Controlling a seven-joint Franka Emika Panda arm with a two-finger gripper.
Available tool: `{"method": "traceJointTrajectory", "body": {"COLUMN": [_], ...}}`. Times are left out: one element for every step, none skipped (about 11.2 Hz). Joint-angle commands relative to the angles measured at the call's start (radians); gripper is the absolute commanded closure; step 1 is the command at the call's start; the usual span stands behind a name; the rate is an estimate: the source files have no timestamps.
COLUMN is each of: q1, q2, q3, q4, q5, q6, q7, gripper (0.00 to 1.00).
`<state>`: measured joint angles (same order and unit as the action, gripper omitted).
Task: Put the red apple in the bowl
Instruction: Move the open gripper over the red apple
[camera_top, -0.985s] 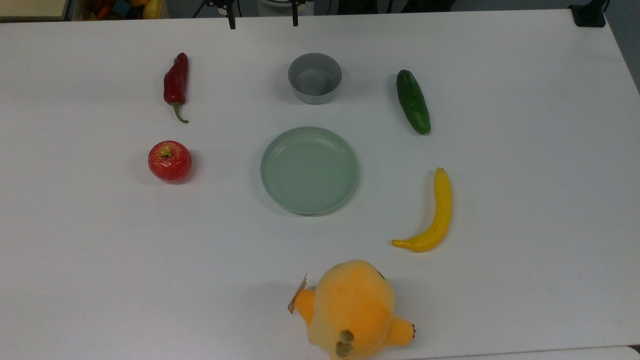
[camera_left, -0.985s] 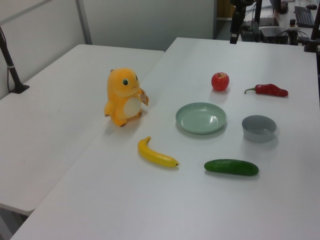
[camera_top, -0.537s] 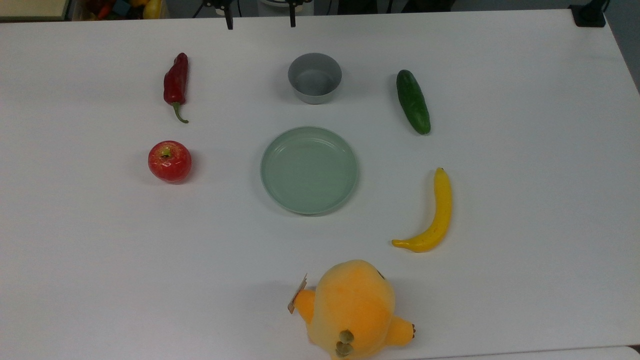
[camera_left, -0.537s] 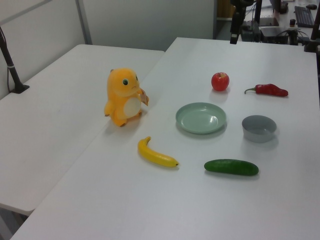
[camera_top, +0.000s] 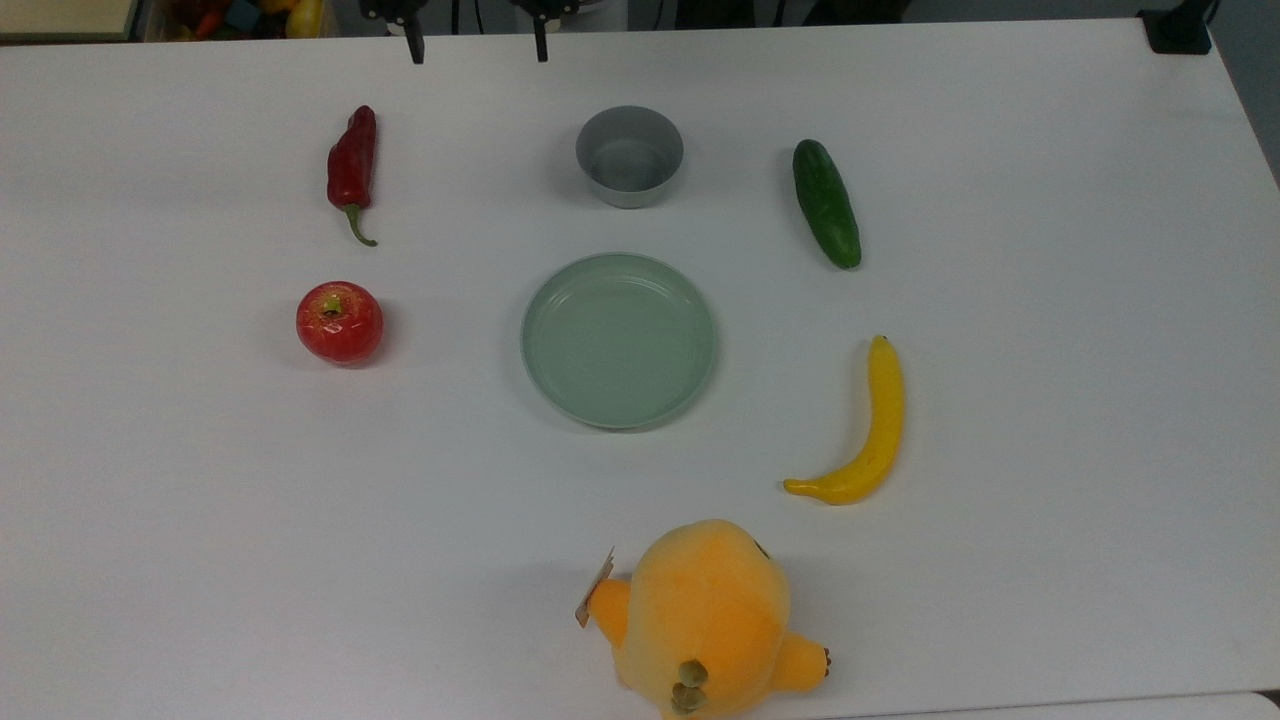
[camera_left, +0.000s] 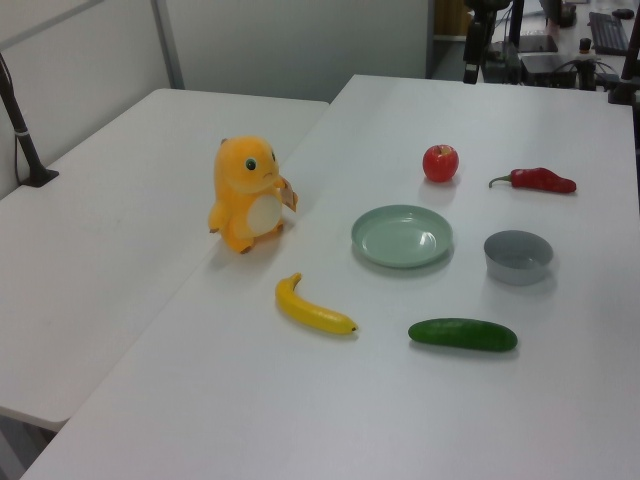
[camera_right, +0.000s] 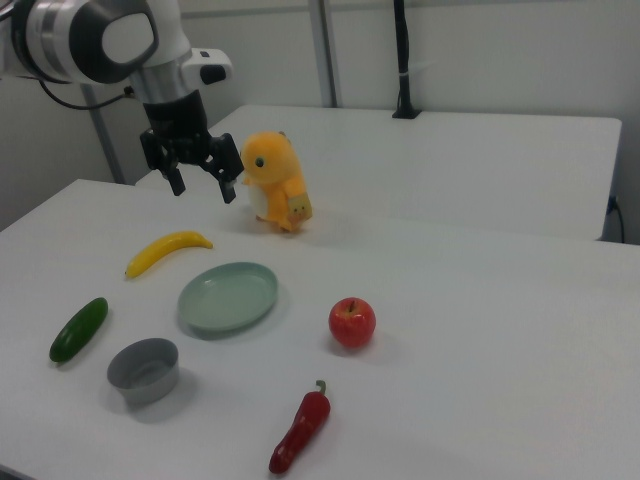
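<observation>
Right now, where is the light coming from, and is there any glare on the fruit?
Top view: soft, even overhead light; the red apple casts just a faint shadow on the table and carries small white glints. Right view: the bowl throws a soft shadow; the chili pepper looks glossy.

Pincer (camera_top: 478, 45) body and plush toy (camera_top: 705, 620) base, edge-cropped.

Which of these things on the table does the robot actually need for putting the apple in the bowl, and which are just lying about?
Needed:
- the red apple
- the grey bowl
- the gripper, open, up above the table

Just lying about:
- chili pepper
- green plate
- cucumber
- banana
- orange plush toy
</observation>
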<state>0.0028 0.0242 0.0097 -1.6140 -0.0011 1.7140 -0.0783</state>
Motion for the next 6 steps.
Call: {"method": "traceJointTrajectory", "body": {"q1": [-0.053,-0.055,-0.064,-0.081,-0.093,-0.102], "q2": [0.034,0.045,0.069,0.11,0.152,0.18], "q3": [-0.007,-0.014,-0.02,-0.02,-0.02,-0.022], "q4": [0.002,0.006,0.025,0.075,0.119,0.137], "q5": [0.016,0.016,0.013,0.015,0.013,0.01], "q6": [0.087,0.088,0.088,0.085,0.081,0.082], "q7": [-0.092,-0.104,-0.132,-0.167,-0.202,-0.221], "gripper": [0.0,0.0,0.0,0.0,0.0,0.0]}}
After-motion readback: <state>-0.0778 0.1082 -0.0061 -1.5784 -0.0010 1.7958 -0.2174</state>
